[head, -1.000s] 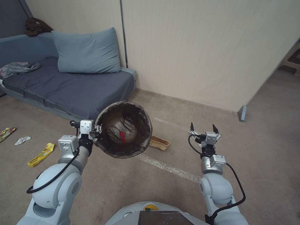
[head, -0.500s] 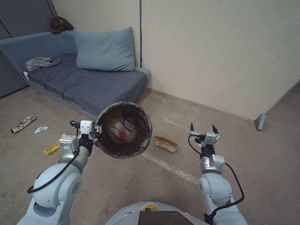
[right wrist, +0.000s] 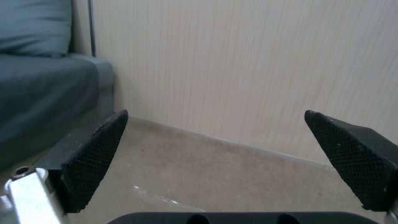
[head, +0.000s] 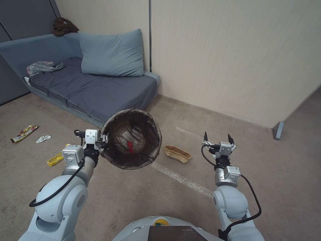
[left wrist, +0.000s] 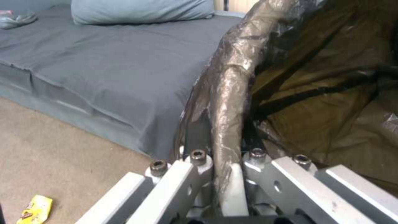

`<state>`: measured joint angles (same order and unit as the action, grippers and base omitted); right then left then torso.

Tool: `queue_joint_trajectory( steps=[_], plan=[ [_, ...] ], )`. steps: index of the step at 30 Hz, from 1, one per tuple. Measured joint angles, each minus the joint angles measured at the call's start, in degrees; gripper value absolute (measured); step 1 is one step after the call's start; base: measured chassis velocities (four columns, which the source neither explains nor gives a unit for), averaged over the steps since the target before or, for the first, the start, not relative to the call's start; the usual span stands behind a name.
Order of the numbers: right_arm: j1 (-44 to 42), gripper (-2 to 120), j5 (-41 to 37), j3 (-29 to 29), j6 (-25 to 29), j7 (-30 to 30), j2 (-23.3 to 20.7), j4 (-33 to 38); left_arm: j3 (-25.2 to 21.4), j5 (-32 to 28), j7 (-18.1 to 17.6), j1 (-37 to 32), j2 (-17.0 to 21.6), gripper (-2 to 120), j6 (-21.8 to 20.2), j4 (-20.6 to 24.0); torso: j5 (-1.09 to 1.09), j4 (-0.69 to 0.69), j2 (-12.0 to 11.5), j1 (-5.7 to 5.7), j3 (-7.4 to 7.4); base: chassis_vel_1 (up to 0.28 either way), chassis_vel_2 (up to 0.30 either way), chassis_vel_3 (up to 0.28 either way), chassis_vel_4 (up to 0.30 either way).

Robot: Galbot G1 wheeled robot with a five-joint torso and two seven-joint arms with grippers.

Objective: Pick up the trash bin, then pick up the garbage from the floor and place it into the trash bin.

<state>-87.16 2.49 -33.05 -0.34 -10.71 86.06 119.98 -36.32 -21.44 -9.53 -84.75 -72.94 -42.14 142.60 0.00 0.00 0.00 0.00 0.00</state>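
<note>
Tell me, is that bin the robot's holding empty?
No. The trash bin, held at its rim by the left gripper, shows a red wrapper inside.

No print can be read: the yellow wrapper (left wrist: 35, 209) on the floor shows only blurred dark marks.

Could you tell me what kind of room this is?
Probably a living room or lounge, perhaps a mock-up. A grey-blue sofa with a pillow stands against a pale panel wall, and snack wrappers lie on the beige carpet.
</note>
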Motion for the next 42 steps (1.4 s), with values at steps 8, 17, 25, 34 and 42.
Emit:
queue_joint_trajectory(
  steps=[8, 17, 25, 34, 42],
  plan=[
    [9.13, 100, -10.73, 5.50, -27.58, -4.61, -13.97, 3.03, -0.62, -0.01, 0.12, -0.16, 0.50, 0, 0.00, 0.10, 0.02, 0.00, 0.00, 0.00, 0.00, 0.000, 0.000, 0.000, 0.000],
    [33.65, 100, -35.46, 19.79, -42.90, -2.86, -30.65, -14.05, -0.92, -0.43, -0.73, -1.63, -0.05, 0, 0.00, 0.61, 0.01, 0.01, -0.01, 0.00, 0.01, 0.000, 0.000, 0.000, 0.000],
    [45.63, 100, -33.31, 33.09, -42.63, 1.05, -27.05, -32.57, -1.32, 0.68, -0.54, -1.98, -0.31, 0, 0.00, 0.64, 0.00, 0.01, -0.01, 0.01, 0.01, 0.000, 0.000, 0.000, 0.000],
    [46.66, 100, -28.94, 39.42, -42.13, 3.52, -20.09, -40.15, -0.96, 0.96, -0.29, -1.52, -0.18, 0, 0.00, 0.28, -0.02, 0.00, -0.01, 0.01, 0.00, 0.000, 0.000, 0.000, 0.000],
    [45.47, 100, -27.27, 41.28, -41.99, 3.83, -18.07, -41.25, -0.77, 0.98, -0.20, -1.07, 0.09, 0, 0.00, -0.36, -0.02, 0.01, -0.01, 0.00, 0.00, 0.000, 0.000, 0.000, 0.000]
  ],
)
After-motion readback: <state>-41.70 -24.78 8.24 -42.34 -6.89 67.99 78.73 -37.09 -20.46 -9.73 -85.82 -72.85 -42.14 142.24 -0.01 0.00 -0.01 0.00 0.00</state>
